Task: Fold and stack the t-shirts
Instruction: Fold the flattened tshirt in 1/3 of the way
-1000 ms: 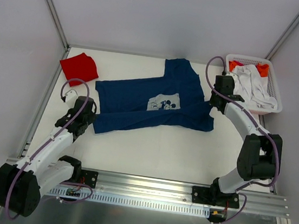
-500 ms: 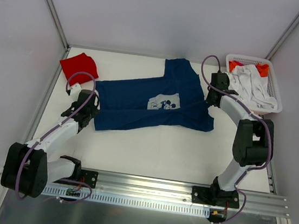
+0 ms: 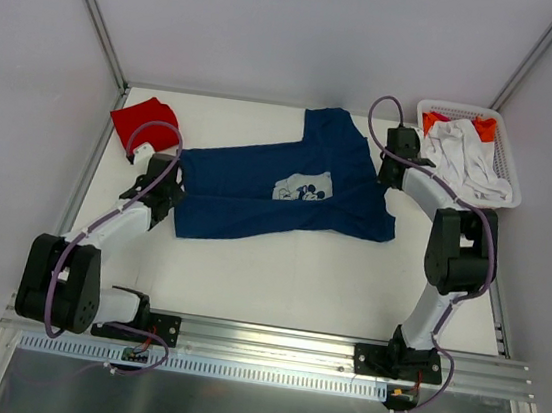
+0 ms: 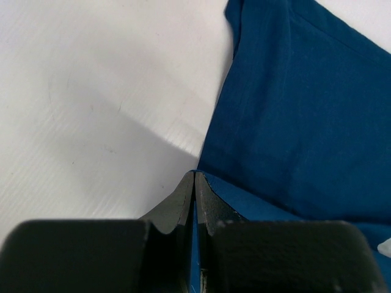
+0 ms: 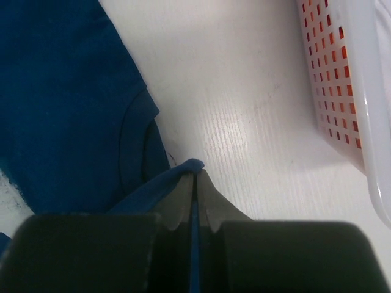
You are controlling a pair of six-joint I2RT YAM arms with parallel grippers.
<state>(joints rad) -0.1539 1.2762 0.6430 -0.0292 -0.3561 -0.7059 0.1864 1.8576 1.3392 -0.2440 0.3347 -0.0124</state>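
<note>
Far left corner of the table (image 3: 277,277), about 10 o'clock: red t-shirt (image 3: 146,125), folded into a small lump, apart from everything else. Just at its 5 o'clock side, my left gripper (image 4: 194,176): fingers pressed together on the hem edge of the navy t-shirt (image 3: 279,182), a thin fold of blue cloth pinched between the pads, bare white table at 10 o'clock of the tips in the wrist view. The navy shirt lies spread across the middle of the table, long axis roughly 8 to 2 o'clock, chest side up, pale square print (image 3: 304,187) near its centre, one sleeve reaching toward 12 o'clock. At the shirt's 3 o'clock end, my right gripper (image 5: 195,177): fingers closed on the blue cloth by the neck opening, the collar curve lying at 10 o'clock of the tips. Cloth between the two grips is held up off the table in a fold, few wrinkles. Far right, at 2 o'clock: white slatted basket (image 3: 504,199), near my right wrist but not touching it, holding crumpled white cloth (image 3: 468,160) with something orange (image 3: 484,125) beneath at the back.
</note>
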